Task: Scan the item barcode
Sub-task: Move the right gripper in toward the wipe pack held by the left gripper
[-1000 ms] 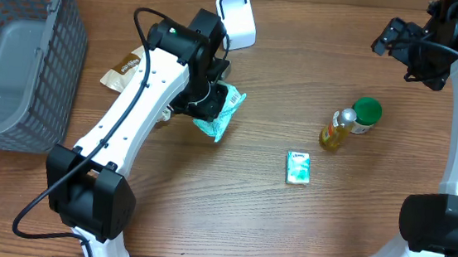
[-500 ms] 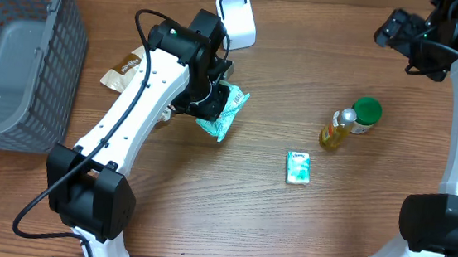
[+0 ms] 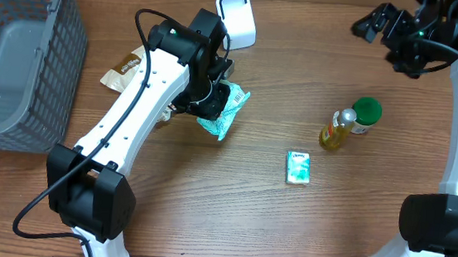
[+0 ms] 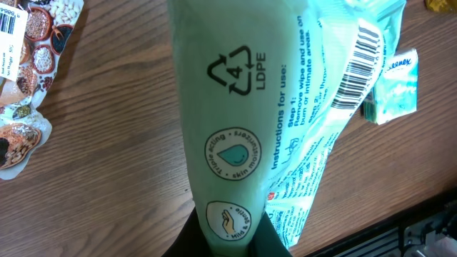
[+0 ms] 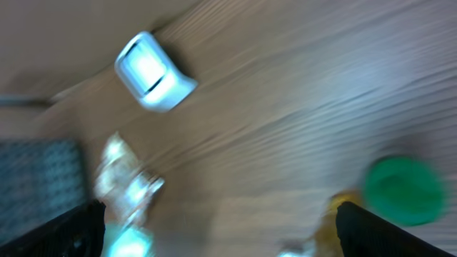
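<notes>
My left gripper (image 3: pixel 209 102) is shut on a pale teal wipes packet (image 3: pixel 224 114), held well above the table. In the left wrist view the packet (image 4: pixel 235 121) fills the middle, pinched between the dark fingers at the bottom. Its barcode (image 4: pixel 359 64) shows on the crinkled right flap and faces up in the overhead view (image 3: pixel 236 98). The white scanner (image 3: pixel 237 18) stands at the back, just beyond the packet. My right gripper (image 3: pixel 379 25) hovers open and empty at the back right. The right wrist view is blurred, with the scanner (image 5: pixel 153 71) at upper left.
A grey mesh basket (image 3: pixel 19 52) stands at the far left. A brown snack pouch (image 3: pixel 122 67) lies beside the left arm. A yellow bottle (image 3: pixel 337 128) and a green-lidded jar (image 3: pixel 366 114) sit at the right, with a small tissue pack (image 3: pixel 298 167) nearer the front.
The right arm has swung left along the back of the table, still open. The left gripper has kept holding the packet in place.
</notes>
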You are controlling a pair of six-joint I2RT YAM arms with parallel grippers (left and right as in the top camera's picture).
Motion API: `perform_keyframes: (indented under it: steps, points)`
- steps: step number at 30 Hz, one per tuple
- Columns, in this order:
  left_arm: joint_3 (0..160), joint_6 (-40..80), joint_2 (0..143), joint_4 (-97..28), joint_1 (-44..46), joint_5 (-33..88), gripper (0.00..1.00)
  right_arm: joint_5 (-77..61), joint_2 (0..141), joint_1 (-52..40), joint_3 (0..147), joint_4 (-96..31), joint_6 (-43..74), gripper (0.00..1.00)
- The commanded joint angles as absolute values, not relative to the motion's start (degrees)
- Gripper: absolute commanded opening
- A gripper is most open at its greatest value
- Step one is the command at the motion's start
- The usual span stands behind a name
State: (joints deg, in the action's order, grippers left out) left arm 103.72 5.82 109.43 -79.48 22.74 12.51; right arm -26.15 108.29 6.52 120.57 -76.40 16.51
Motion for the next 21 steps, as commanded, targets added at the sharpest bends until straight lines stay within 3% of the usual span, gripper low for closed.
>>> perform_keyframes:
  steps: [1, 15, 21]
  points:
    - [103.37, 6.46, 109.27, -79.0, 22.41, 14.0, 0.04, -38.26, 107.37, 4.99, 120.07, -78.43, 15.92, 1.0]
    - [103.39, 5.93, 109.3, -77.93, 22.31, 19.22, 0.04, -36.58, 107.39, -9.54, 112.03, -74.7, 13.45, 1.0]
    - [103.37, 1.52, 109.3, -78.91, 19.77, 28.51, 0.04, -37.32, 107.37, -12.95, 111.68, -71.5, 13.76, 1.0]
